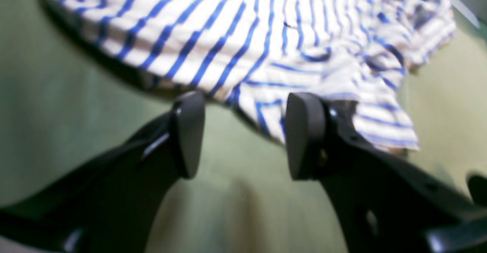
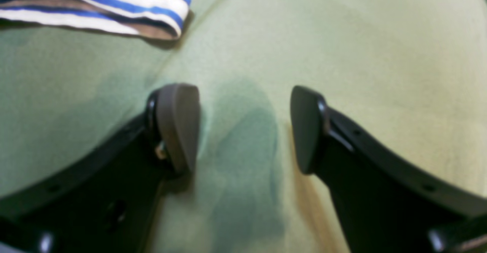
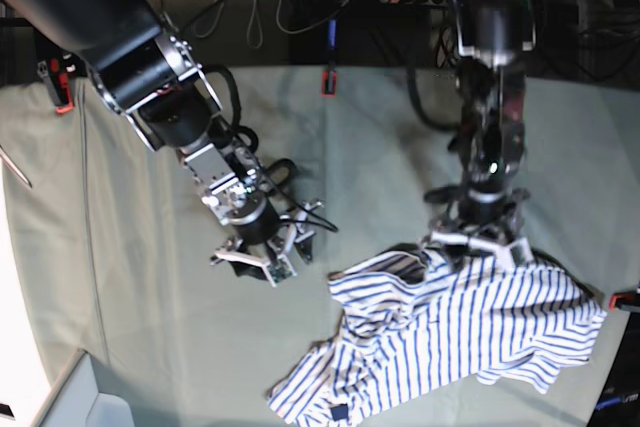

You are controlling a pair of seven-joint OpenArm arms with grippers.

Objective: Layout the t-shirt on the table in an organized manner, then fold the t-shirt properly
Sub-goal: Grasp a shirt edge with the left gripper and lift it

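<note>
- t-shirt (image 3: pixel 460 332), white with thin blue stripes, lies crumpled and unfolded on the table (image 3: pixel 130 277), toward the near right part in the base view; small dark blue patch at its near hem.
- Cloth is bunched, one end rumpled in the left wrist view (image 1: pixel 266 36).
- left gripper (image 3: pixel 478 244) sits at the shirt's far edge; jaws apart, table cloth visible between the pads, nothing clamped. One pad (image 1: pixel 304 135) looks to overlap the fabric edge; contact unclear, view is blurry.
- right gripper (image 3: pixel 262 259) is wide open and empty over bare table, well apart from the shirt body.
- In the right wrist view only a striped corner (image 2: pixel 125 5) shows, beyond the pads (image 2: pixel 179 125).
</note>
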